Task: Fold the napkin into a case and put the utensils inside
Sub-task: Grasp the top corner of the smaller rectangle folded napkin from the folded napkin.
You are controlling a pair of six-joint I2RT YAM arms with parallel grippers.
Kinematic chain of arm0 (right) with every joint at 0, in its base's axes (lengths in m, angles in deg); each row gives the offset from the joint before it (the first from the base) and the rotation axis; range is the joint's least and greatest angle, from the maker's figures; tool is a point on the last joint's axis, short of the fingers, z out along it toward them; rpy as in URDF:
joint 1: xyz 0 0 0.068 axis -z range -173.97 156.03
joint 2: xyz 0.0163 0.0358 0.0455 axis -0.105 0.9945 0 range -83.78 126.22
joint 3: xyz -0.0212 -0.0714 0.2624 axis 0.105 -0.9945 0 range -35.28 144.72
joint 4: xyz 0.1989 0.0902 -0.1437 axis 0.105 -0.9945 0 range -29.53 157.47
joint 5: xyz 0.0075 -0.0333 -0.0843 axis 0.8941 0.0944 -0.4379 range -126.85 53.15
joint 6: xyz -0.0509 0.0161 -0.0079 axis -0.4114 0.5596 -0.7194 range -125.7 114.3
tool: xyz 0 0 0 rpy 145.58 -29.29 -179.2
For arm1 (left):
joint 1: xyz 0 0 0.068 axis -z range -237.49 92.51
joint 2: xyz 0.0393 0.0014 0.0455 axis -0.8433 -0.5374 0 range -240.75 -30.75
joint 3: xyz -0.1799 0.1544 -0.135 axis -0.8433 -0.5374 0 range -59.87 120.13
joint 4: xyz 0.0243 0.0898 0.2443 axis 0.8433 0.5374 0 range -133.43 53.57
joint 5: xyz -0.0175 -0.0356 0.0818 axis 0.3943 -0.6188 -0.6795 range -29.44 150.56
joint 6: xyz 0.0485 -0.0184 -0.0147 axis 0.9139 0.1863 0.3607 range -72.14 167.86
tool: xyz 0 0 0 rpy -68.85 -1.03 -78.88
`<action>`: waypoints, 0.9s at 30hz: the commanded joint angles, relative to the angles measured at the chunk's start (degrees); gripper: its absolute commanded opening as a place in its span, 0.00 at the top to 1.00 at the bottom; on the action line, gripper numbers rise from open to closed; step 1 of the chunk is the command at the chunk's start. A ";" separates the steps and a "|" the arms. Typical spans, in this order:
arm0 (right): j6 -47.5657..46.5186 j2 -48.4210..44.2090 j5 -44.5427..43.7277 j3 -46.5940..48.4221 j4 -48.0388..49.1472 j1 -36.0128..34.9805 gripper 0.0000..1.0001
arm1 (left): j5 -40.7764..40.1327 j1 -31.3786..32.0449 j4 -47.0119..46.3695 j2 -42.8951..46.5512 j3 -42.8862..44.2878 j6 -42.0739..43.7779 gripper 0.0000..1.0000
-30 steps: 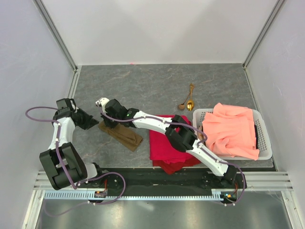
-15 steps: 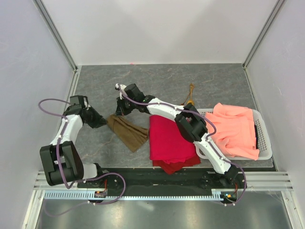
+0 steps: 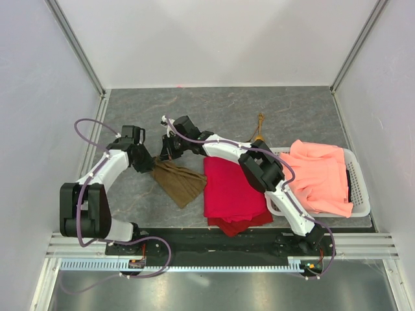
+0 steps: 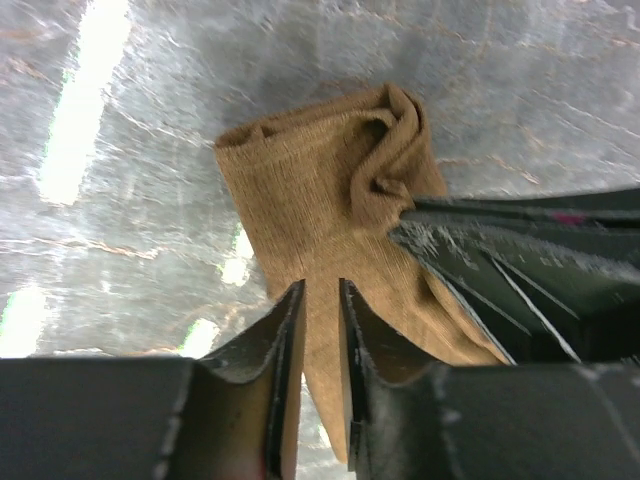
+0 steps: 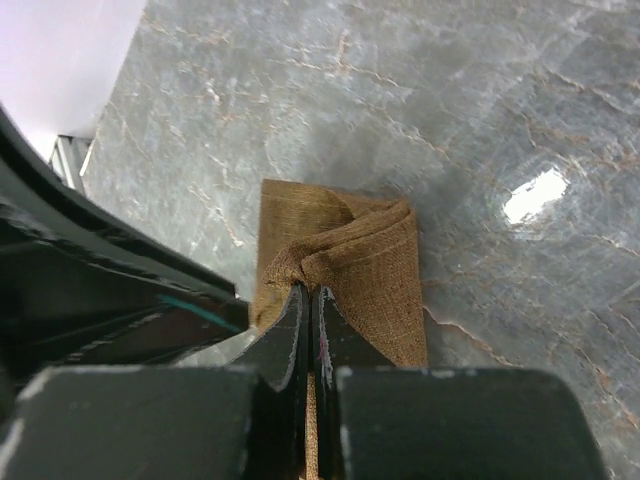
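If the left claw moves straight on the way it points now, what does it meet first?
Probably the napkin, lying right ahead of the left claw; how near it is, I cannot tell.

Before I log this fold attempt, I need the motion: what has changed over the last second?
The napkin slid right, toward the red cloth, along with the right gripper, which is shut on its bunched edge. The left gripper followed rightward to the napkin's left end. The red cloth, basket and utensils stayed put.
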 commanded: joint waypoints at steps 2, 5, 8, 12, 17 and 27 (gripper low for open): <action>0.84 -4.36 1.20 -0.49 1.91 0.08 1.00 | -7.80 2.09 -1.77 -1.84 2.71 -0.66 0.71; 1.81 -4.01 1.72 0.03 2.00 0.26 1.00 | -10.33 3.58 -1.77 -2.20 2.89 -0.40 0.69; 2.25 -4.01 1.99 0.12 2.35 0.26 1.00 | -12.71 4.81 -1.60 -3.07 3.50 -0.40 0.69; 2.51 -3.92 2.17 -0.40 2.35 0.35 1.00 | -13.25 6.39 -1.51 -5.09 4.55 0.13 0.69; 2.52 -4.18 2.17 -0.93 2.27 0.35 1.00 | -14.99 7.80 -1.07 -7.38 5.61 0.13 0.69; 2.16 -4.27 2.34 -1.37 2.35 0.43 1.00 | -18.26 7.98 0.77 -8.88 5.87 -0.40 0.67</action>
